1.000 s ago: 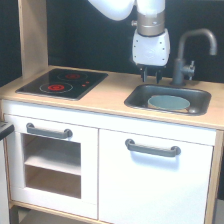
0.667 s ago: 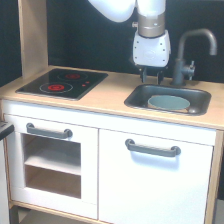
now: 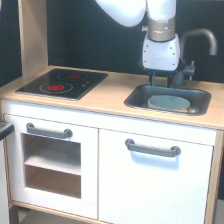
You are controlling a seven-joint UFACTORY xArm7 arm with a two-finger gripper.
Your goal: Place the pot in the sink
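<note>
Toy kitchen counter [image 3: 107, 97], pale wood, with white cabinet fronts below. Black two-burner stovetop [image 3: 62, 83] sits toward the exterior view's left; the sink [image 3: 136, 96] is sunk into the counter toward the right, with a dark faucet [image 3: 200, 42] arching behind it.

White arm hangs over the sink's back edge. Compared with a second ago the gripper [image 3: 163, 77] stands slightly lower and further right: its dark fingers [image 3: 152, 77] were at the sink's back rim, and they are still there with nothing between them. They look spread apart, empty, though the view is soft.

The pot [image 3: 168, 103] lies inside the sink, on the basin floor, right of centre, apart from the gripper.

Reading: the pot is in the sink and the arm has shifted right, toward the faucet. The task appears essentially complete; only clearing away remains.

Pot appearance: round, blue-grey, seen as a flat oval from this angle. Paler rim band barely distinguishable. It seems to sit level and settled.
</note>
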